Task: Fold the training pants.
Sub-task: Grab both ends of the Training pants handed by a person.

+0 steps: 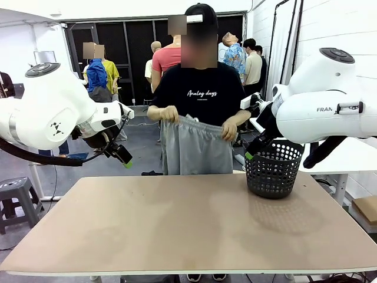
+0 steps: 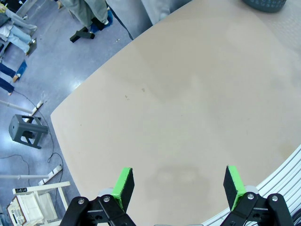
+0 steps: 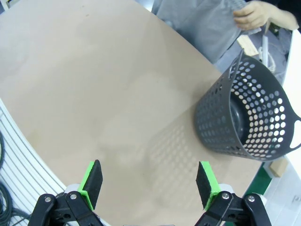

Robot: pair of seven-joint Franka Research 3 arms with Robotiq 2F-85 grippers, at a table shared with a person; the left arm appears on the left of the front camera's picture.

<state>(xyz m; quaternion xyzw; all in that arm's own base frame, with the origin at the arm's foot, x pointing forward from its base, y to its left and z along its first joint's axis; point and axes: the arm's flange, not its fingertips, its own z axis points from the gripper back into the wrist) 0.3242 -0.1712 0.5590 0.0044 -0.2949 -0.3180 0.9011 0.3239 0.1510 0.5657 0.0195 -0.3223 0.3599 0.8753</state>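
Person (image 1: 203,88) holds the training pants (image 1: 197,147) up mid-frame, legs hanging straight down, between the wide-open left gripper (image 2: 178,184) and right gripper (image 3: 149,181), right one looking nearer.

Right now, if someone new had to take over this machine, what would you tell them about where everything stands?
Left gripper: open, empty, above the table.
Right gripper: open, empty, above the table near the black mesh basket.
Training pants: hanging beyond the table's far edge, held up by the waistband in the person's right hand and left hand.
Done: nothing folded yet.
Left: lay the pants on the table and fold them.
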